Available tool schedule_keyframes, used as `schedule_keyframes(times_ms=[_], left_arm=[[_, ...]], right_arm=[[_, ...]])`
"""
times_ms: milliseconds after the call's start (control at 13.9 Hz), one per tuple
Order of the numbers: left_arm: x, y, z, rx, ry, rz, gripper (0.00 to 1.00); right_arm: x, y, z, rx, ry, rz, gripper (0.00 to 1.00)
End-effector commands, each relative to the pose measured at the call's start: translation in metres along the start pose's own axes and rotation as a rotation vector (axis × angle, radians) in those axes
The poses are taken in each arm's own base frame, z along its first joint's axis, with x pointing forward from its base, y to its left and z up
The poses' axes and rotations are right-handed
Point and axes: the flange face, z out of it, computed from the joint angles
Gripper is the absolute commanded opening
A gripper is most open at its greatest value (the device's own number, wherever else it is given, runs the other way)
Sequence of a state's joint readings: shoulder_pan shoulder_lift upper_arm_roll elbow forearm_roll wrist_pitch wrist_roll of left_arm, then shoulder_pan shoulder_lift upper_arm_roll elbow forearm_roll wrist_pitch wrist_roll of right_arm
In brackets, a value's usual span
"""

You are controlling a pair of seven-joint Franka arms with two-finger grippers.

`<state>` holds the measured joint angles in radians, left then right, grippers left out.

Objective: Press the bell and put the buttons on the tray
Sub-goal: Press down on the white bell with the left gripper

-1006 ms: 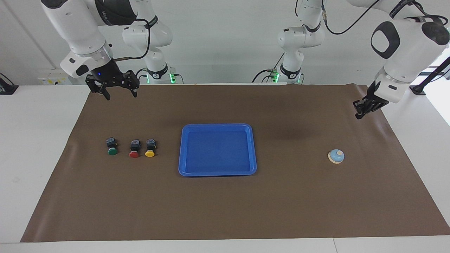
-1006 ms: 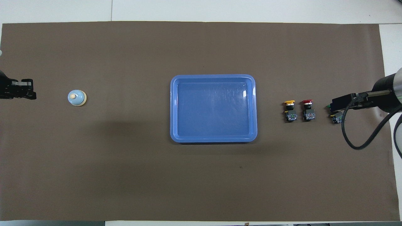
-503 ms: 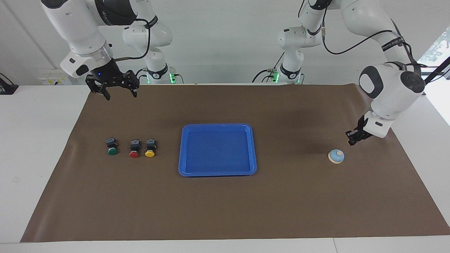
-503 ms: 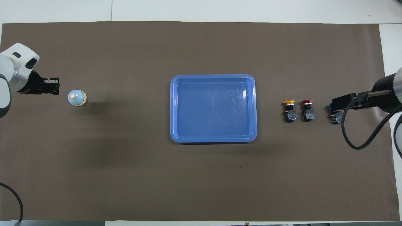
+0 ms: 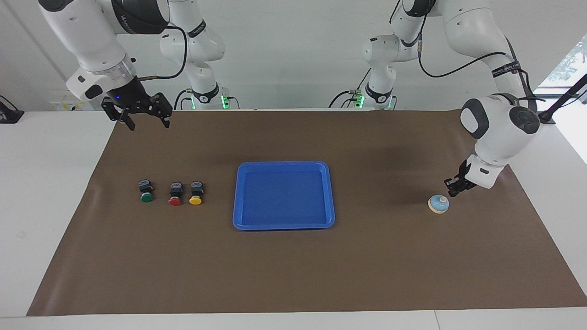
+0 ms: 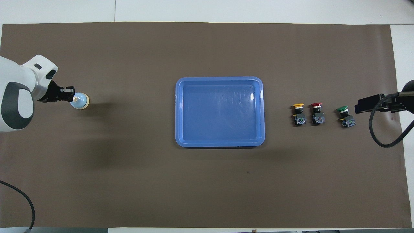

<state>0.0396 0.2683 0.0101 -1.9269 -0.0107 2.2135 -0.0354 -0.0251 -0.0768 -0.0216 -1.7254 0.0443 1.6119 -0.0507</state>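
Overhead, we see the left tool [image 6: 70, 97] overlapping the bell [image 6: 79, 101]; facing view shows a gap [image 5: 451, 190], fingers unreadable. Right tool [image 5: 143, 117] open, upper left.

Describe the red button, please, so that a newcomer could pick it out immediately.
Start at the blue tray mid-table and look toward the right arm's end, where three black-bodied push buttons stand in a row. The red button is the middle one, between the yellow button and the green button.

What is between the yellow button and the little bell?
The blue tray sits between the yellow button and the bell, with bare brown mat on either side of it. Both views show this.
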Motion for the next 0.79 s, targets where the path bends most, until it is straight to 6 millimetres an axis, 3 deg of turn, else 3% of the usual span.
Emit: schedule_keyframes(times_ms=[0, 72, 215, 287, 431, 503, 575, 718], left_arm=[[-0.008, 0.003, 0.027, 0.004, 0.013, 0.019, 0.00], [-0.009, 0.002, 0.036, 0.005, 0.000, 0.021, 0.00], [-0.002, -0.002, 0.025, 0.006, -0.003, 0.023, 0.00], [0.003, -0.001, 0.013, 0.006, -0.018, 0.023, 0.00], [0.011, 0.000, -0.034, 0.006, -0.078, 0.023, 0.00], [0.013, 0.002, -0.064, 0.006, -0.093, 0.024, 0.40], [0.009, 0.003, -0.091, 0.006, -0.102, 0.021, 0.99], [-0.006, 0.005, -0.134, 0.004, -0.081, 0.023, 1.00]], right_arm=[[-0.006, 0.000, -0.001, -0.010, -0.007, 0.007, 1.00], [-0.006, 0.000, -0.001, -0.010, -0.007, 0.007, 1.00], [-0.007, 0.005, -0.001, -0.009, -0.009, 0.016, 1.00], [-0.007, 0.006, -0.001, -0.009, -0.009, 0.017, 1.00], [-0.006, 0.006, -0.001, -0.010, 0.000, 0.017, 1.00], [-0.005, 0.006, 0.000, -0.010, 0.003, 0.018, 1.00], [-0.001, 0.008, 0.002, -0.010, 0.014, 0.018, 1.00], [0.005, 0.026, 0.016, -0.011, 0.029, 0.039, 1.00]])
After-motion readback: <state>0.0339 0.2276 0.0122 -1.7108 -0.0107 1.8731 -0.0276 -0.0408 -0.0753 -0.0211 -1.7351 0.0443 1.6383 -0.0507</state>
